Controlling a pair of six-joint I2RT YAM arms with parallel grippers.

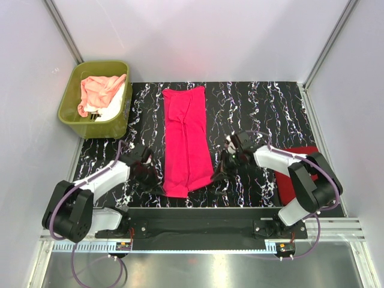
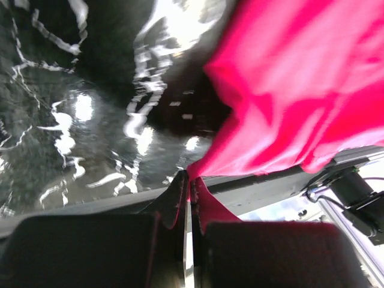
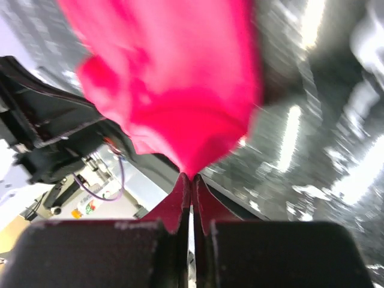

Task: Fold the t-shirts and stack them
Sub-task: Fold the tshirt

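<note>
A black surface (image 1: pixel 258 108) veined with white, like marble, fills the middle of the view from above. Plain pale grey walls enclose it: a far wall (image 1: pixel 198 36), a left wall (image 1: pixel 24 120) and a right wall (image 1: pixel 357 120). A slim silver left post (image 1: pixel 62 27) and right post (image 1: pixel 330 42) mark the far corners. A brushed metal strip (image 1: pixel 198 267) lines the near edge. Bright light leaves white glare on the glossy surface.

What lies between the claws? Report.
The near hem of the hot pink t-shirt, one corner pinched in the left claw, the other in the right claw; the top view shows it.
</note>
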